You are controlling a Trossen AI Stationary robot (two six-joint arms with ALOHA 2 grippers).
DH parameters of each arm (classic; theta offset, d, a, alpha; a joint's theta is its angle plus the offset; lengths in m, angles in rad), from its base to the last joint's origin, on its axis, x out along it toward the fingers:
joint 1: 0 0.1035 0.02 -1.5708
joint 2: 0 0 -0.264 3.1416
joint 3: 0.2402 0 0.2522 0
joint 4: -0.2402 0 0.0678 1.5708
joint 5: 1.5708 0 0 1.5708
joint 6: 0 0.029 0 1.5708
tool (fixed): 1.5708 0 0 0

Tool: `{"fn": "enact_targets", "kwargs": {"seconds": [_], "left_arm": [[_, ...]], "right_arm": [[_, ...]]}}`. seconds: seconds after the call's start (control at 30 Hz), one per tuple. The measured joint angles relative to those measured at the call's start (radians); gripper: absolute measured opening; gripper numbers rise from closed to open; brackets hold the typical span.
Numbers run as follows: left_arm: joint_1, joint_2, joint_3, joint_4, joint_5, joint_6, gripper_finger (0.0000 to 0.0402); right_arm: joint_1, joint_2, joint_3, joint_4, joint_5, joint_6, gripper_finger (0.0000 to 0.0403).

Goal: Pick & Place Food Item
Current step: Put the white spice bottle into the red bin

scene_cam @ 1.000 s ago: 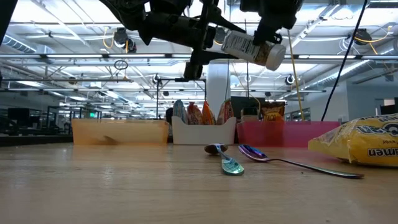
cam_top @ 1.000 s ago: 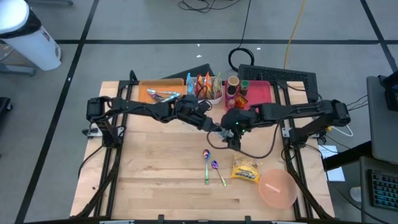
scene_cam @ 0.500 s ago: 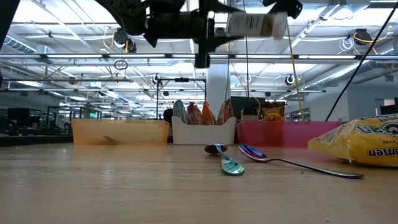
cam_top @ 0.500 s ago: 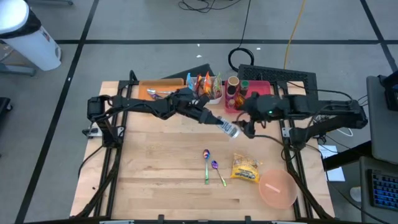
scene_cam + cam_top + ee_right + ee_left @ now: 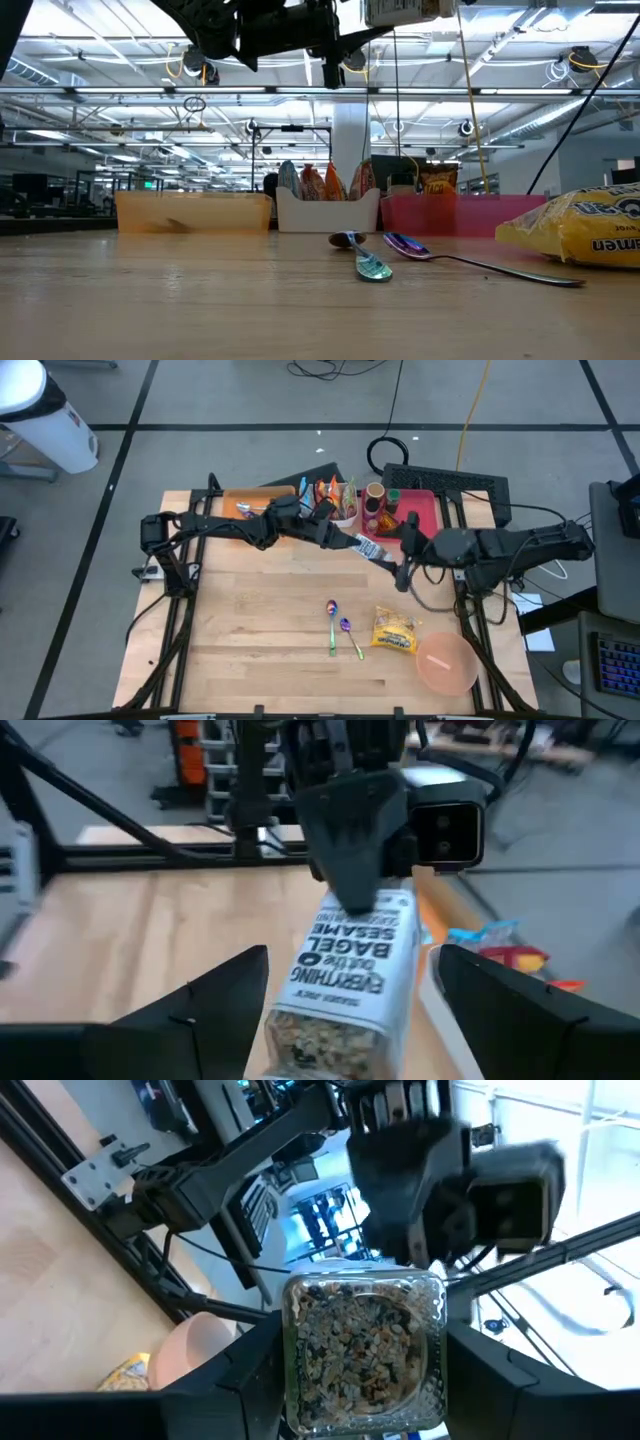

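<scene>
Clear plastic seasoning jar with a white label (image 5: 370, 549) held in the air above the wooden desk (image 5: 260, 640), near the pink tray (image 5: 420, 508), clamped at one end by the left end effector (image 5: 340, 540). Right end effector (image 5: 403, 575) just beside the other end of the jar, fingers spread apart and grasping nothing. On the desk below, close together: two metal spoons (image 5: 340, 628), yellow noodle packet (image 5: 394, 632), pink round bowl (image 5: 446, 664).

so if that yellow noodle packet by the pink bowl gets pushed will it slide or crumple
The yellow plastic noodle packet lies flat on the wooden table, so it would probably slide rather than tip or roll. Its wrapper looks glossy and puffy in the low view, so fingers may slip or dent it. It appears light for its size, and the contents could crack if squeezed hard.
</scene>
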Motion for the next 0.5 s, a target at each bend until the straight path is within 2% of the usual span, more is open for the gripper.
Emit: {"fn": "enact_targets", "kwargs": {"seconds": [0.17,0.33,0.5], "left_arm": [[0.01,0.0,0.0,0.004,0.0,-0.027,0.0206],[0.023,0.0,0.0,0.037,-0.003,-0.05,0.0206],[0.035,-0.002,0.001,0.122,0.001,-0.09,0.0206]], "right_arm": [[0.056,0.01,-0.094,0.156,0.154,-0.069,0.0281],[0.091,0.01,-0.158,0.233,0.327,-0.097,0.0281],[0.111,0.01,-0.181,0.238,0.387,-0.098,0.0281]]}}
